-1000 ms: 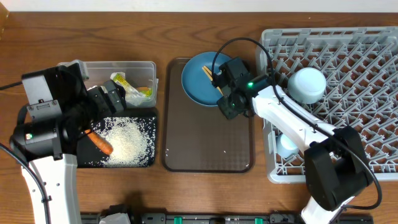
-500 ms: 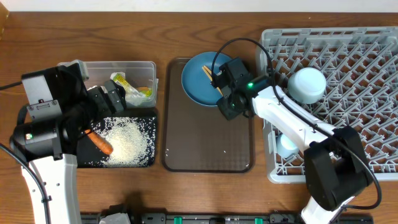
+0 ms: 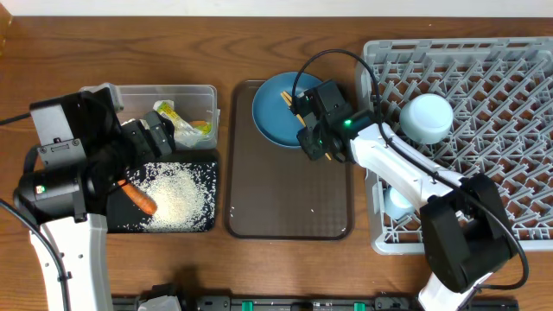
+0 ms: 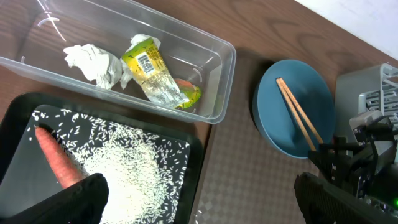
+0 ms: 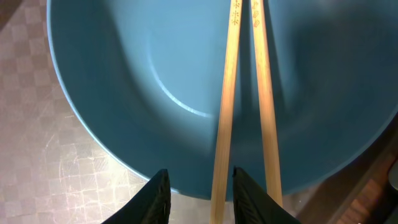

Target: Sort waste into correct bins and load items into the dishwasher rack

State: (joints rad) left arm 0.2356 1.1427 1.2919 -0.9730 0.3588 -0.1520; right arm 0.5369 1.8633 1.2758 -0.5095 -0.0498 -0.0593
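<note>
A brown wood counter (image 3: 259, 43) carries everything. The two chopsticks (image 5: 249, 93) lie side by side on the blue plate (image 5: 124, 74), which sits at the far end of the brown tray (image 3: 285, 199). The right claw (image 5: 202, 196) hangs low over the plate's near rim, narrowly parted. One chopstick runs between its fingers (image 5: 158, 196) with plate showing in the gap, so it is not pinched. The other chopstick passes at the outer finger, and whether they touch I cannot tell. Only the right wrist view shows this. From overhead the arm's body covers the fingers, but one chopstick's near tip shows past it.

The left wrist view alone shows the tub (image 4: 211, 99) clearly: crumpled paper (image 4: 93, 62) and the wrapper (image 4: 152, 71) lie inside it. Overhead, the left arm hides most of the paper. The carrot (image 4: 59, 165) and rice (image 4: 130, 168) lie in the black tray (image 4: 15, 140), on the tub's near side. The left claw (image 4: 199, 193) hangs above that tray, wide and holding nothing.

The tub and black tray sit edge to edge, and the brown tray is just beside them. The rack (image 3: 484, 86) stands just beyond the brown tray's other side. A bowl (image 3: 425, 117) sits on the rack's pegs, and a cup (image 3: 397, 203) shows at its edge under the right arm. The brown tray's near half is bare, and most of the rack's pegs stand free.
</note>
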